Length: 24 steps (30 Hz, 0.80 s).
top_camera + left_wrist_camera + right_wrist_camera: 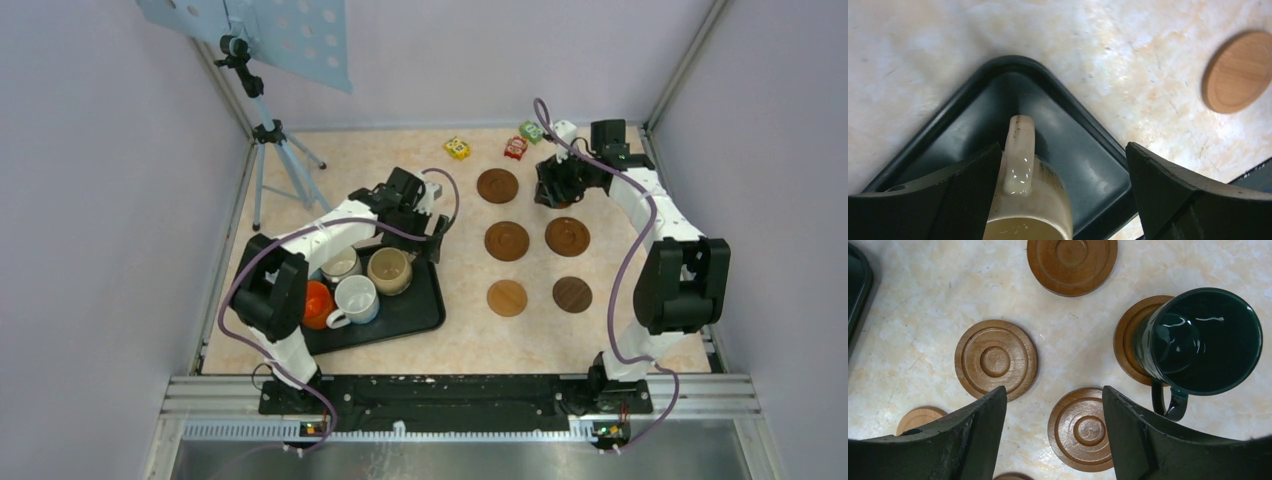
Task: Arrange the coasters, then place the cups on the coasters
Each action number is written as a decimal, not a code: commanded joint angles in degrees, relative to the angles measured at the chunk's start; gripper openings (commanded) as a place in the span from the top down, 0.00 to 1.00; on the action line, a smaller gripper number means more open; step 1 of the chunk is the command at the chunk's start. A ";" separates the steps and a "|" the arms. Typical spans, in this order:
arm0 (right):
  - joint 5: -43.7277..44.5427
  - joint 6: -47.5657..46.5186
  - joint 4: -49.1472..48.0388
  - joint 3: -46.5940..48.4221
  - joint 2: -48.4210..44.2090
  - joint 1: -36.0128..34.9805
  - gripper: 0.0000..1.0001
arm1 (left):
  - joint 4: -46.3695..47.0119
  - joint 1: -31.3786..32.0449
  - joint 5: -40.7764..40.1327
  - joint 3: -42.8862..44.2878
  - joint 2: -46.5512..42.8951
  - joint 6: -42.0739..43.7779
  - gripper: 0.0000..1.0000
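The top camera looks down from high at 6 o'clock, covering the whole counter. At 10 o'clock the left wrist camera hangs close over a tray corner and one coaster. At 1 o'clock the right wrist camera looks down on coasters. The top view shares both patches.

In the top view the right gripper covers the green mug and its coaster, and the left arm hides part of the orange mug. The left wrist view crops the beige mug at the bottom edge and a pale coaster at the right. The right wrist view crops the top coaster. The blocks are too small to read.
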<state>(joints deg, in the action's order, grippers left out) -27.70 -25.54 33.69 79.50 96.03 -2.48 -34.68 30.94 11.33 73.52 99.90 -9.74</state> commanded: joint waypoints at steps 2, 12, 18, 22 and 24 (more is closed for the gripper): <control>-4.47 -1.69 1.69 0.21 -2.32 0.11 0.31 | -0.52 3.65 3.85 1.98 -1.15 7.02 0.01; -11.79 -2.83 4.14 -0.28 -0.83 -2.48 0.31 | -4.78 6.68 8.72 1.54 -5.99 23.79 0.01; -13.45 -2.63 2.95 -1.97 -1.27 -8.78 0.31 | -0.70 6.71 -0.44 0.12 -13.32 25.98 0.01; -14.81 -1.89 -0.28 -3.56 -1.88 -14.09 0.31 | 1.06 4.71 -3.96 -1.32 -20.70 24.40 0.01; -14.64 -2.49 -1.12 -3.69 -1.66 -17.27 0.31 | 0.66 1.90 -2.43 -2.05 -23.99 23.02 0.01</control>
<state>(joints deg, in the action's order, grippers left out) -39.40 -27.05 36.56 76.27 96.03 -14.96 -36.29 36.60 10.57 72.77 83.33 13.87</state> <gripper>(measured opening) 0.688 0.987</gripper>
